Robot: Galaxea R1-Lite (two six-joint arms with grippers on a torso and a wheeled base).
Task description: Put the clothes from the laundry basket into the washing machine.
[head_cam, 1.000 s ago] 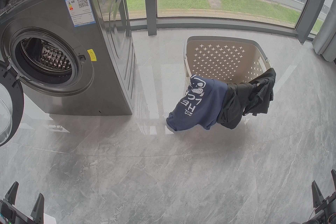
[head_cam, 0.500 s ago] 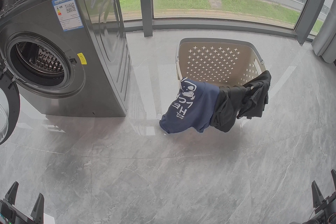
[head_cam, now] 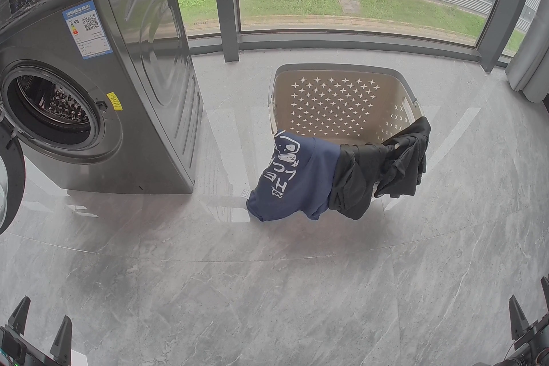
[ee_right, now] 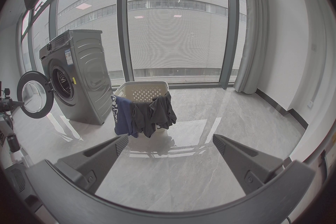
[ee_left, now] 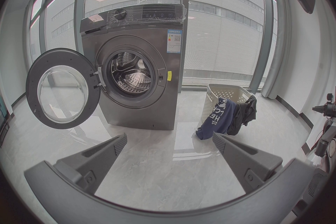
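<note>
**Approach stage: no garment picked up yet**

At upper left in the head view, the washing machine has its door swung open. At lower left the left gripper hangs empty, fingers apart. In the centre, a blue shirt and dark clothes drape over the laundry basket rim. At lower right the right gripper is likewise spread and empty. Both are well apart from the clothes, so the next move likely means closing in on the basket.

Head looks down; wrists (low, level) share laundry basket.
</note>
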